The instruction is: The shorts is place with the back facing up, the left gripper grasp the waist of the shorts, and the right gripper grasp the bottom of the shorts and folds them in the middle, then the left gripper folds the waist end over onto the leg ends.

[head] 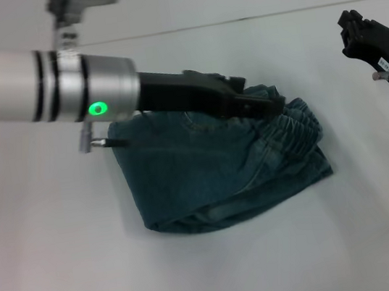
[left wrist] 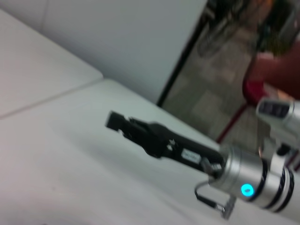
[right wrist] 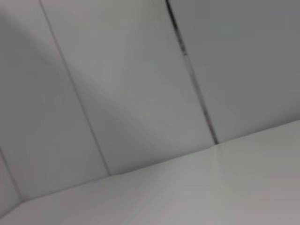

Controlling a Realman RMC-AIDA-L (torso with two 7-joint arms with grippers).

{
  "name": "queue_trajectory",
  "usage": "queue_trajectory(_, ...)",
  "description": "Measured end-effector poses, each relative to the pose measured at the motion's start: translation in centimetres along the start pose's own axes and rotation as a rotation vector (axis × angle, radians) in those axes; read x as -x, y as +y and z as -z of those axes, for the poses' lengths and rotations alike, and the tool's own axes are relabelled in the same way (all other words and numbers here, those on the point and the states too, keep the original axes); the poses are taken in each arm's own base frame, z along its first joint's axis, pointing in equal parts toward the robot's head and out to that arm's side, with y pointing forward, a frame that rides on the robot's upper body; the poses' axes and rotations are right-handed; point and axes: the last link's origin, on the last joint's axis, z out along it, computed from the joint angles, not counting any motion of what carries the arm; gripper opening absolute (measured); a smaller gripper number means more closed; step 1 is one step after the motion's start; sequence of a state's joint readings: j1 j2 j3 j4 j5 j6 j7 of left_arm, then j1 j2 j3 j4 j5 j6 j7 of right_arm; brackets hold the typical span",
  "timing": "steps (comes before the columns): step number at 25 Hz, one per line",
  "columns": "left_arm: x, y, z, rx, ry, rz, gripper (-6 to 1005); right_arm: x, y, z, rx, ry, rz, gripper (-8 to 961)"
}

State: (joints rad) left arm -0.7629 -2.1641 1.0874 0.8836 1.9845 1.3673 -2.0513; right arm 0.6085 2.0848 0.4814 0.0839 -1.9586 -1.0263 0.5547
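My left gripper (head: 265,100) hovers open over the waist (head: 291,127) of the folded shorts (head: 214,179). My right gripper (head: 352,27) hangs far right, apart; its jaws are closed.

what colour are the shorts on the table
Faded blue-green denim; the shorts show best in the head view, folded under the left pincer.

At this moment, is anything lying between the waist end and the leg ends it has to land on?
Nothing visible does. The left hand is above the waist of the shorts, which sits over the lower denim layers. The right hand is off to the right, apart from the cloth.
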Motion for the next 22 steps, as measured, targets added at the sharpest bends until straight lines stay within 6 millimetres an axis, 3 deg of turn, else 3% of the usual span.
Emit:
queue_trajectory(4, 1.9, -0.8, 3.6, -0.015, 0.113, 0.073, 898, 0.9, -0.5, 0.8, 0.122, 0.02, -0.051, 76)
queue_trajectory(10, 6.5, -2.2, 8.9, -0.088, 0.272, 0.181, 947, 5.3, -0.9, 3.2, 0.432, 0.055, -0.131, 234)
queue_trajectory(16, 10.1, -1.4, 11.7, -0.074, 0.298, 0.201, 947, 9.6, -0.2, 6.3, 0.759, 0.289, -0.021, 508)
queue_trajectory(19, 11.5, -0.8, 12.5, -0.049, 0.247, 0.208, 947, 10.1, -0.5, 8.4, 0.859, 0.447, 0.034, 634)
queue_trajectory(22, 12.4, -0.3, 13.0, -0.028, 0.197, 0.215, 947, 9.5, -1.5, 9.8, 0.846, 0.529, 0.053, 755)
